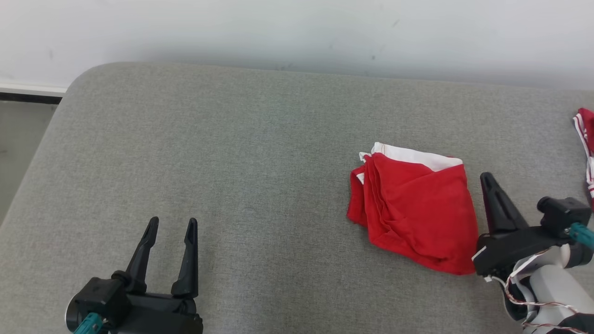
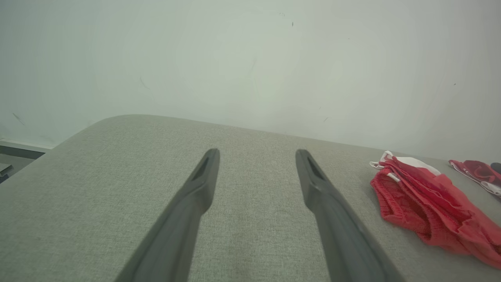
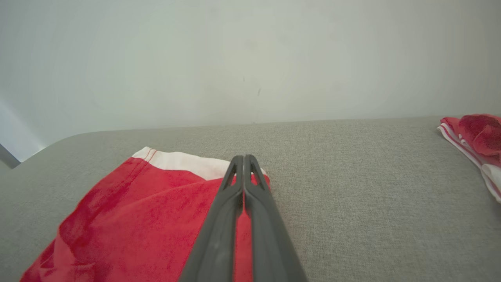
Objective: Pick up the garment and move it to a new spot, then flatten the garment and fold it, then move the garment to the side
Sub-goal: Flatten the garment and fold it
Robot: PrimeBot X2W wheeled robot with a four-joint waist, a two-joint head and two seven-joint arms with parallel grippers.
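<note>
The folded red garment (image 1: 413, 208) with its white band lies on the right half of the grey cushioned surface (image 1: 232, 162), white edge towards the pale wall (image 1: 297, 32). The right claw (image 1: 486, 178) sits just beside the garment's right edge, its two fingers pressed together with nothing between them; from its wrist they point over the cloth's far corner. The left claw (image 1: 173, 222) hangs well apart from the garment over bare fabric, fingers spread wide and empty. A second red-and-white piece of clothing (image 1: 585, 139) lies at the far right edge.
</note>
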